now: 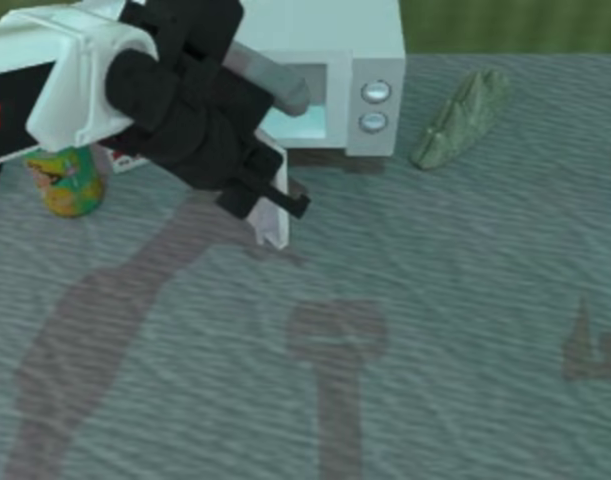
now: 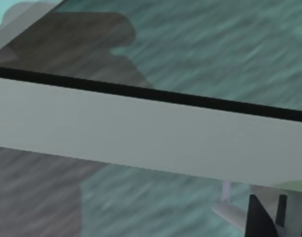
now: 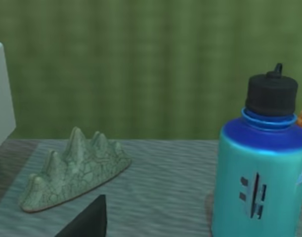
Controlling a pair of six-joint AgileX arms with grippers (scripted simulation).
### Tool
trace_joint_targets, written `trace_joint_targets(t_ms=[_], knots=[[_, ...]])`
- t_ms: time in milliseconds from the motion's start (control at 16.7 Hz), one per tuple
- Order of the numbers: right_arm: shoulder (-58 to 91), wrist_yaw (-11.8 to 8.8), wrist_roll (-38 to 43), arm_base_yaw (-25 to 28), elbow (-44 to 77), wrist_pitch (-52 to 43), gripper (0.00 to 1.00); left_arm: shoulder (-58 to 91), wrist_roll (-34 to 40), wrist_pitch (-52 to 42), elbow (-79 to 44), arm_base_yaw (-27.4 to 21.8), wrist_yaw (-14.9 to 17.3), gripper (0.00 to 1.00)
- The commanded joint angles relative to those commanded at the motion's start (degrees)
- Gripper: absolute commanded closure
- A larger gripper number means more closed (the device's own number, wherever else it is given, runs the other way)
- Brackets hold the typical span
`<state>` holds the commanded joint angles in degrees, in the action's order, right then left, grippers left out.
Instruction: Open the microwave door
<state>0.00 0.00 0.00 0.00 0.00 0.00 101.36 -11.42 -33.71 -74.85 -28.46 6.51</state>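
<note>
Door (image 1: 277, 205) of the microwave (image 1: 325, 60), swung outward from the cavity and standing edge-on at the top view's upper middle, its free edge pointing toward the near side of the surface (image 1: 465, 300). In the left wrist view the door edge fills the frame as a pale band with a dark strip along it. Left gripper (image 1: 270, 200) sits at the door's free edge, fingers closed on it. Two silver knobs (image 1: 374, 106) occupy the narrow panel right of the lit cavity. A green ridged ceramic piece (image 1: 460, 118) lies right of the microwave; a colourful can (image 1: 68, 180) stands at left. Right gripper is out of sight; its wrist view shows a blue bottle (image 3: 262, 168).
</note>
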Motion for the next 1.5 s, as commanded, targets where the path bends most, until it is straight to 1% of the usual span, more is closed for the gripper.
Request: trace_joint_targets(t_ms=[780, 960, 1320, 1500], knots=[[0.0, 0.0, 0.0, 0.0, 0.0, 0.0, 0.0, 0.0, 0.0, 0.0, 0.0, 0.0, 0.0, 1.0], [0.0, 0.0, 0.0, 0.0, 0.0, 0.0, 0.0, -0.34, -0.67, -0.06, 0.21, 0.0, 0.76, 1.0], [0.0, 0.0, 0.0, 0.0, 0.0, 0.0, 0.0, -2.31, -8.04, -1.0, 2.59, 3.11, 4.44, 1.0], [0.0, 0.0, 0.0, 0.0, 0.0, 0.0, 0.0, -2.45, -8.55, -1.06, 2.74, 3.31, 4.71, 1.0]])
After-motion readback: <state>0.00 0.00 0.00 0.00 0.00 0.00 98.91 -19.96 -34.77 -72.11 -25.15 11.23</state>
